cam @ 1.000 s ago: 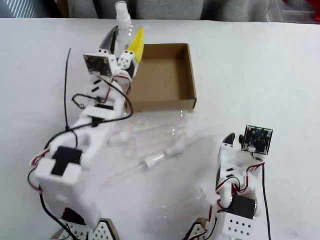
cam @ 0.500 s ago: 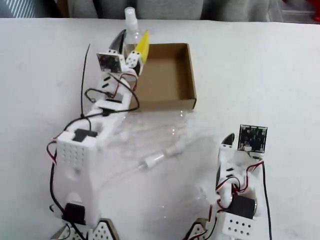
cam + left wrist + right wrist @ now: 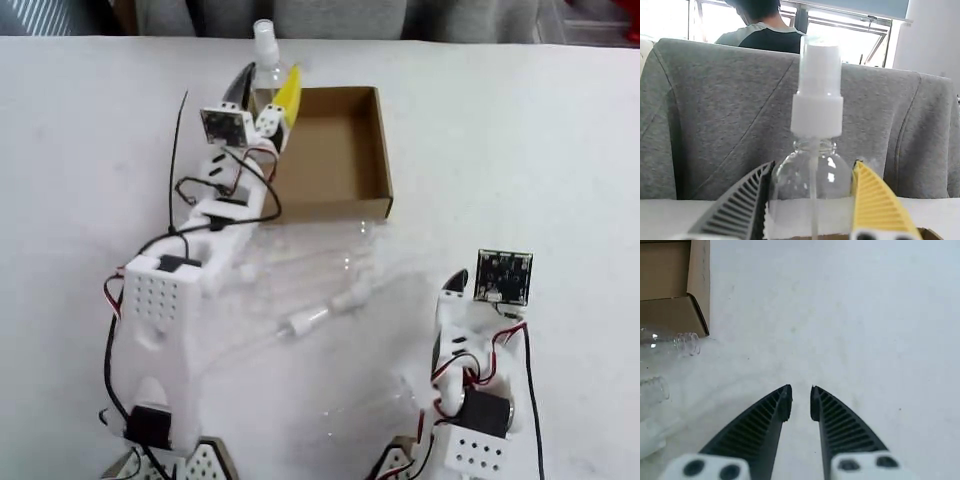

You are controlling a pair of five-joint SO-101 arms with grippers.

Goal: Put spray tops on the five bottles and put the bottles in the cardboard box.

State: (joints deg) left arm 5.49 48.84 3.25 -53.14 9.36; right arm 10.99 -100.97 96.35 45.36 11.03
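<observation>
A clear bottle (image 3: 265, 72) with a white spray top (image 3: 264, 33) stands upright at the far left corner of the cardboard box (image 3: 372, 150). My left gripper (image 3: 265, 88) is shut on it. In the left wrist view the bottle (image 3: 812, 185) sits between the grey and yellow fingers of the left gripper (image 3: 812, 170), with the spray top (image 3: 817, 95) above them. Several capless clear bottles (image 3: 300, 265) lie in front of the box, and a loose spray top (image 3: 325, 312) lies beside them. My right gripper (image 3: 800, 400) hangs just over bare table to their right, open by a narrow gap, holding nothing.
The box's inside looks bare. Two open bottle necks (image 3: 687, 343) lie close to the box's near corner (image 3: 695, 315) in the right wrist view. A grey sofa back (image 3: 715, 115) runs behind the table. Bare tabletop (image 3: 520, 140) lies right of the box.
My left arm has swung a little to the right with the bottle, bringing it nearer the box's far left corner. The right arm has stayed put.
</observation>
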